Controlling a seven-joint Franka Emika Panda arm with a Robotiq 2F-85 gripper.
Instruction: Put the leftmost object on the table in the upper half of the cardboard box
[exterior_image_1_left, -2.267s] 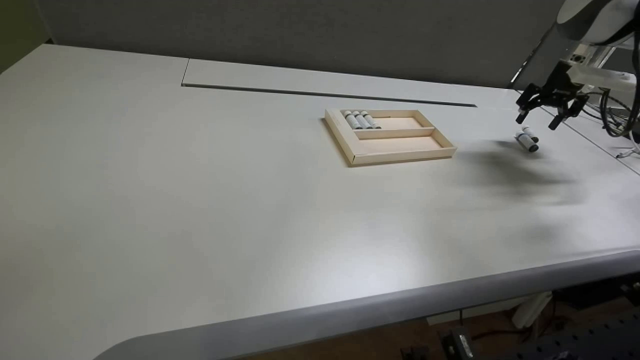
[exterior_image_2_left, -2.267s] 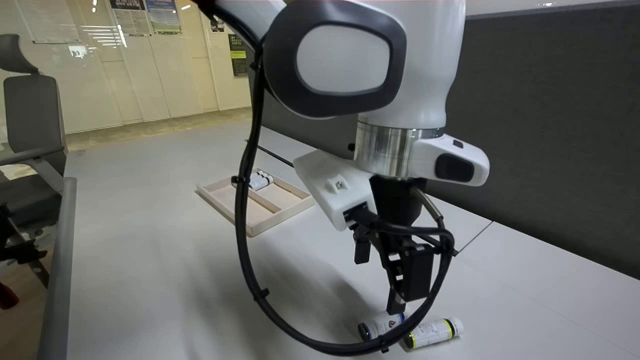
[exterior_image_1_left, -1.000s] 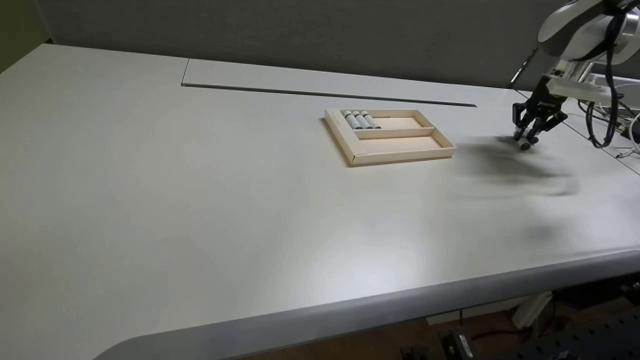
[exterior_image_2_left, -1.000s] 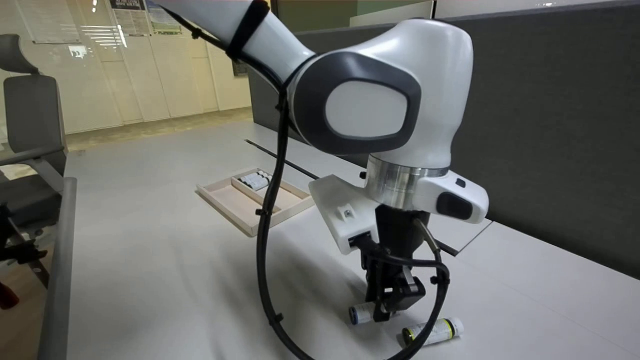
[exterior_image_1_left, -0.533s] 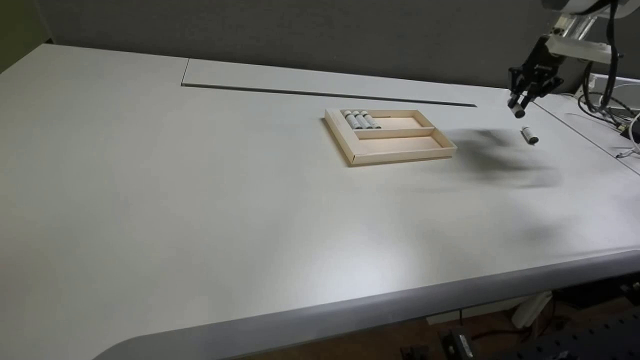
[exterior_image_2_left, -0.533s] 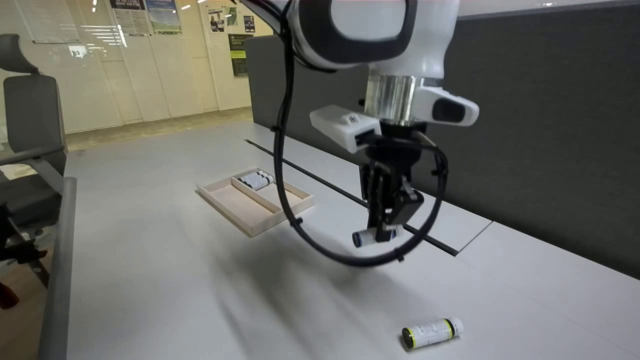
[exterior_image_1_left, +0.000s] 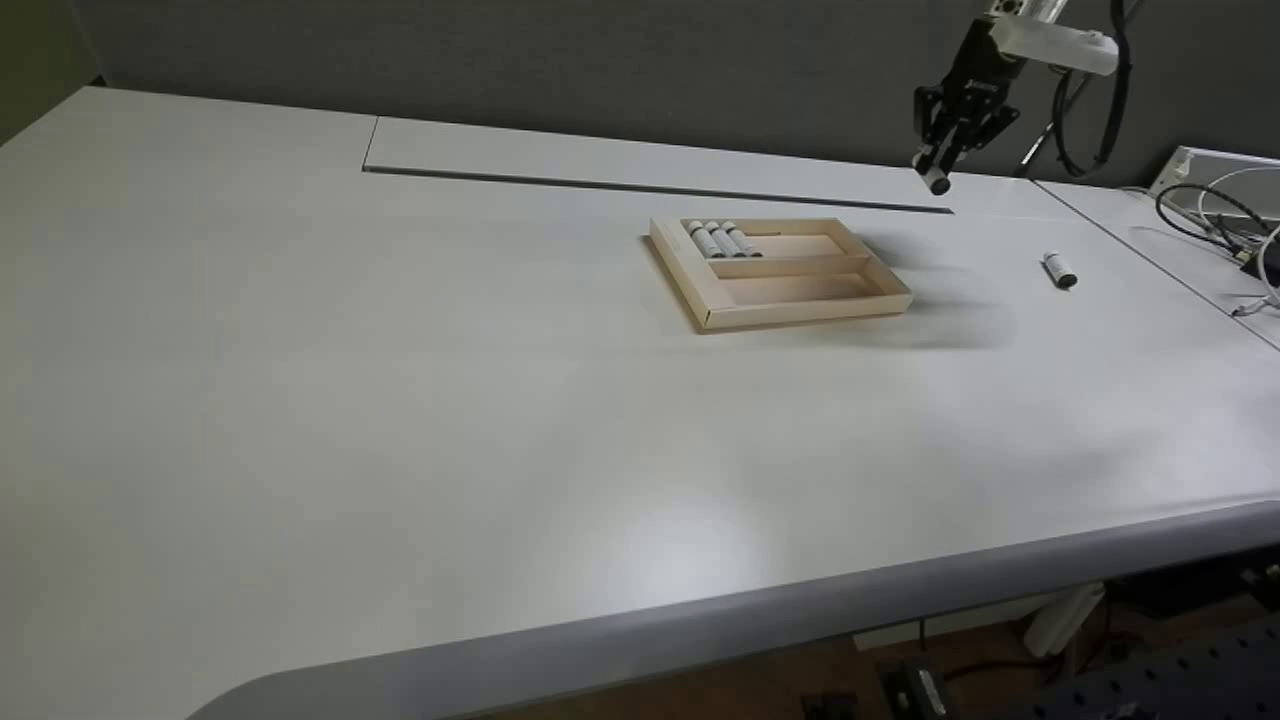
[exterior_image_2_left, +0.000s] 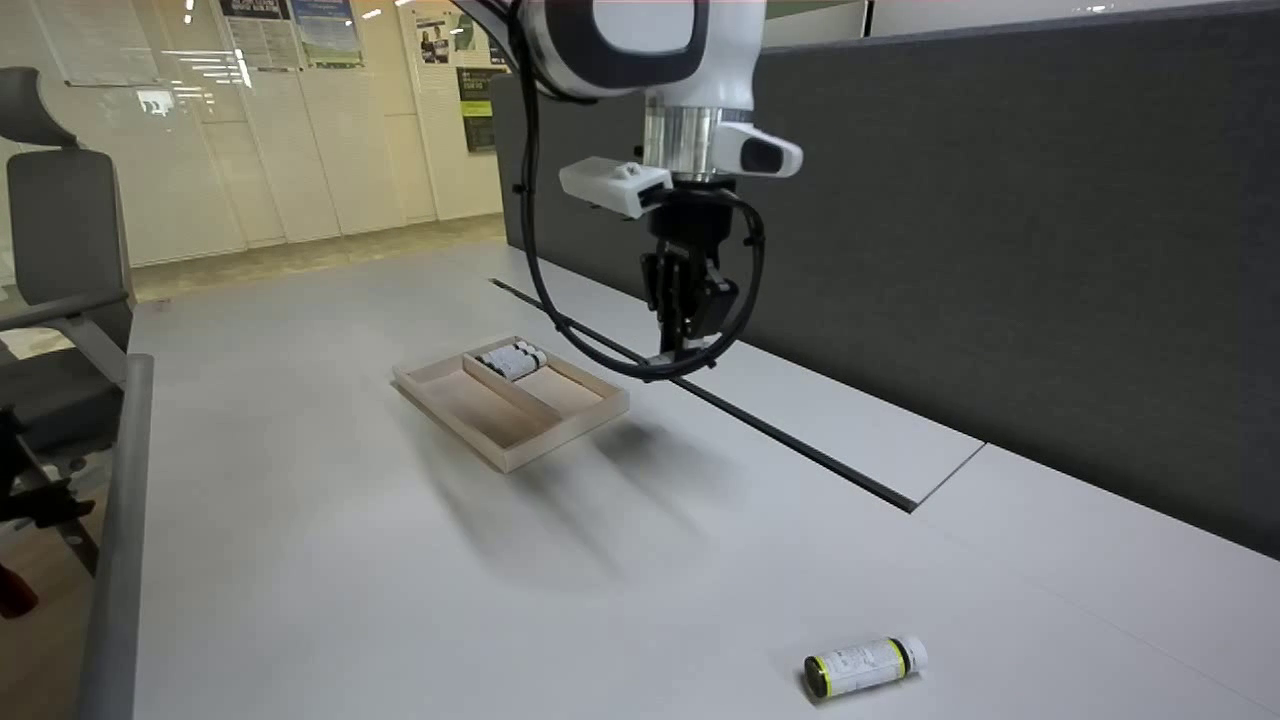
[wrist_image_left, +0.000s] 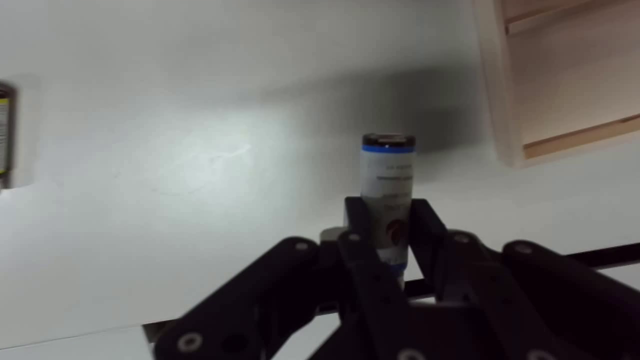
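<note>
My gripper (wrist_image_left: 390, 212) is shut on a white vial with a blue band and dark base (wrist_image_left: 388, 175). Its fingers press both sides of the vial, which is raised well above the table, as an exterior view shows for the vial (exterior_image_1_left: 937, 182). The cardboard box (exterior_image_1_left: 690, 285) is a shallow tan tray split by a divider into two compartments. Three white vials (exterior_image_1_left: 722, 240) lie side by side at one end of its upper compartment; the rest of that compartment is bare. The held vial is to the box's right, beyond its rim (wrist_image_left: 495, 90).
A yellow-banded vial (exterior_image_2_left: 865, 668) lies on its side on the table, far from the box. Loose cables (exterior_image_1_left: 1215, 215) sit at the table's right. A grey partition (exterior_image_2_left: 1050, 250) rises behind, and a dark slot (exterior_image_1_left: 650, 186) runs along the back.
The gripper was open above two vials, came down and closed on the blue-banded one. It has lifted that vial and carried it toward the box. The yellow-banded vial stayed put.
</note>
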